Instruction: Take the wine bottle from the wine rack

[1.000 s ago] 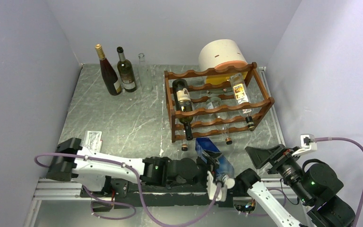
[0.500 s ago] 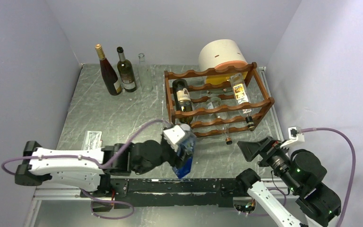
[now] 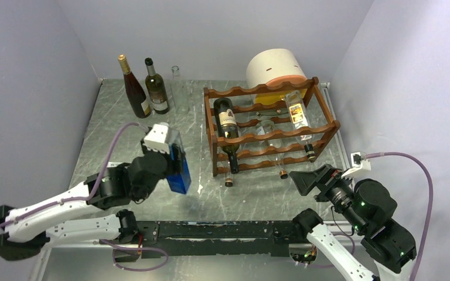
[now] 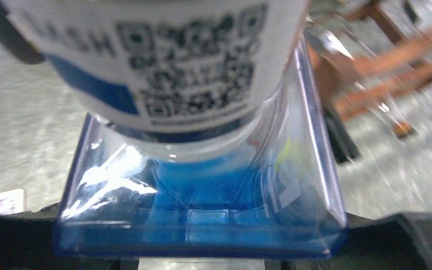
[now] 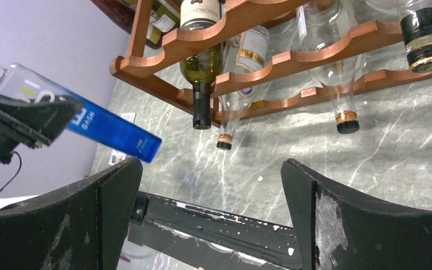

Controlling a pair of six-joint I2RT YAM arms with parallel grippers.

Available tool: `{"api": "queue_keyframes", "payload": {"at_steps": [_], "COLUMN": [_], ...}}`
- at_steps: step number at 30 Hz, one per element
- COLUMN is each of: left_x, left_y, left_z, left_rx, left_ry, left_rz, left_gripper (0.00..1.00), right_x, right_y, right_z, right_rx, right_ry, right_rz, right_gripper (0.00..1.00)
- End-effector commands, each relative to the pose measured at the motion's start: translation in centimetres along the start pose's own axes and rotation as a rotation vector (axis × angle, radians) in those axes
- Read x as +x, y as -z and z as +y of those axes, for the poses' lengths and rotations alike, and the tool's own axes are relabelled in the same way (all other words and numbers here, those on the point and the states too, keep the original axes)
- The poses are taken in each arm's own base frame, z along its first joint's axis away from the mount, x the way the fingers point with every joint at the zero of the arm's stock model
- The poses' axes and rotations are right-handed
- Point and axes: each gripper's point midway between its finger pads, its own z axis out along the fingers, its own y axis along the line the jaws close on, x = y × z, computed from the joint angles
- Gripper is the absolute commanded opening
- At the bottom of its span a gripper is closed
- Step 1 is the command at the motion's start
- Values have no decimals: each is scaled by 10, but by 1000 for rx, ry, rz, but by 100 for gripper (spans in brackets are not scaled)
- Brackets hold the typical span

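Left of the wine rack point(image 3: 240, 91), above bare counter point(image 3: 187, 126) and well apart from the scalloped rails: a blue square-sided bottle point(image 3: 180, 175), pinched in the left end effector point(image 3: 173, 159), tilted, touching neither wood nor stone. From the left wrist, mostly blue glass point(image 4: 202, 191) and a white label with a QR code, filling the view. Judged to be the bottle of the task, and so judged already off the rack; main step done, by the look of it.

Left to do, probably: pick a free patch of counter, bring the bottle down, set it there, let go. Cannot tell from these views where it is meant to rest. Worth minding the tilt when lowering, since a square base set down on one edge may tip.

At the near right, facing the rack's front point(image 5: 163, 48): right end effector point(image 3: 307, 180), fingers spread wide, holding nothing, apparently no part in the carry.

Lying in the rack, necks toward the arms: at least a dark green wine bottle point(image 3: 227, 120), a plain clear bottle point(image 3: 268, 133) and a yellow-labelled clear bottle point(image 3: 296, 111). None of these touched by either arm. Whether any of them also has to come out, not clear from the task wording.
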Motion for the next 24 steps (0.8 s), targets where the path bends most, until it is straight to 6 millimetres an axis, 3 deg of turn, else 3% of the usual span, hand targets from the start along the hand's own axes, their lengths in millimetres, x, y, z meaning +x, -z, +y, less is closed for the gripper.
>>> {"api": "queue_keyframes", "payload": {"at_steps": [1, 5, 10, 14, 19, 24], "left_x": [-48, -68, -106, -122, -140, -148], "left_y": [-17, -50, -92, -133, -167, -193], "left_z": [28, 63, 104, 154, 177, 177], "left_rx": [-70, -210, -267, -357, -343, -271], "left_ry": [48, 11, 45, 81, 51, -68], "left_rz": [-143, -134, -279, -286, -347, -394], "left_gripper": [7, 7, 7, 7, 7, 7], "right_x": [-2, -2, -4, -5, 0, 7], "right_y": [-5, -8, -9, -10, -11, -13], "right_z": [1, 1, 1, 1, -3, -5], "right_rx": [-10, -8, -6, -4, 4, -2], "right_ry": [5, 11, 10, 16, 10, -12], "right_rz": [-19, -13, -27, -32, -21, -14], "right_gripper": [100, 100, 100, 100, 100, 100]}}
